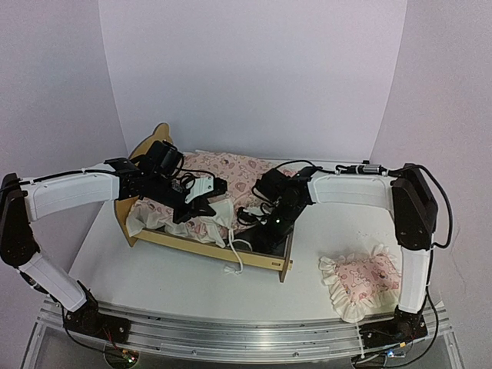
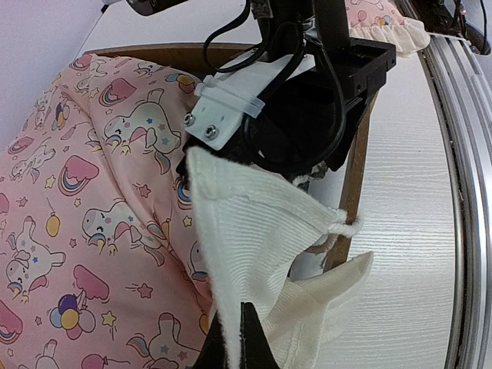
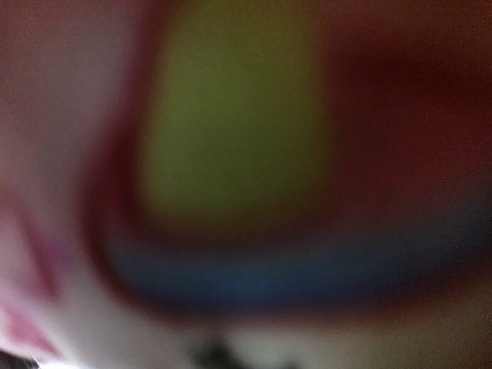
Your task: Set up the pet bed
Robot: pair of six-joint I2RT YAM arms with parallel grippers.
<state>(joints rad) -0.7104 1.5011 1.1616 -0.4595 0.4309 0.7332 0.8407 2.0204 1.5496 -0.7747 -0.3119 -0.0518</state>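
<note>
Top external view: a white table (image 1: pixel 154 277) fills the lower half of the frame. The pet bed (image 1: pixel 201 247) sits on it left of centre and at an angle, with its ear-shaped headboard (image 1: pixel 160 132) toward the upper left and its foot end toward the lower right. A pink printed cushion (image 1: pixel 231 165) lies bunched inside the frame, covering most of the base, and pale frill spills over the near side rail at the left end.

Both arms reach in over the bed from either side. A small pink frilled pillow (image 1: pixel 361 280) lies on the table at the lower right, well apart from the bed and near the base of the right arm.

The left gripper (image 1: pixel 198 206) hangs over the middle of the cushion. In the left wrist view its dark fingertips (image 2: pixel 240 342) sit at the bottom edge, pressed together on a fold of white cloth (image 2: pixel 254 231). That ribbed fold rises up the frame toward the black body of the right gripper (image 2: pixel 307 115).

The right gripper (image 1: pixel 265 229) is low at the foot end of the bed, just inside the near rail, and its fingers are buried in the fabric. The right wrist view is only a blur of pink, green, blue and red, so I cannot tell how those jaws stand
</note>
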